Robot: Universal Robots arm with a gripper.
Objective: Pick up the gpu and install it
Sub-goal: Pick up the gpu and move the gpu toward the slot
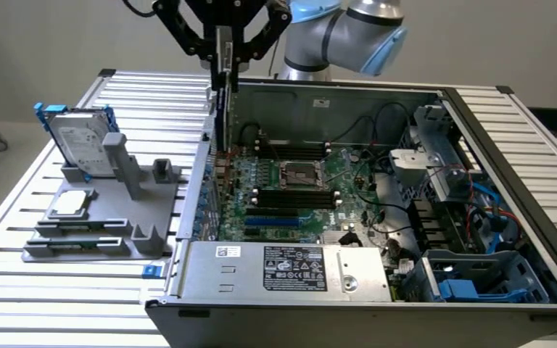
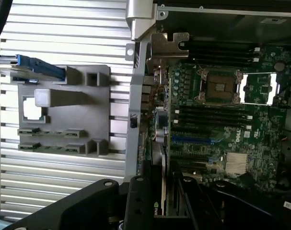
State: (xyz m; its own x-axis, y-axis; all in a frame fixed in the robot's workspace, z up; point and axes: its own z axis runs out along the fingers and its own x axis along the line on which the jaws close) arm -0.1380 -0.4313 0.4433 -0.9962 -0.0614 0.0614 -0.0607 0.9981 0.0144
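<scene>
**The gpu is hanging upright and edge-on at the open computer case.**
The gripper is clamping the card from above. In the exterior view it is showing as a narrow dark strip with a silvery edge. Its lower end is reaching down just inside the case wall on the exterior view's left, over the edge of the green motherboard. In the wrist view, its thin edge is lining up beside that wall.

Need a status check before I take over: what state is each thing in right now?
pincer: shut on the gpu, above the case's wall on the exterior view's left.
gpu: held on edge, hanging down, not seated in a slot.
computer case: lying on its side, open.
hard drive: standing upright in the grey holder, outside the case.
</scene>
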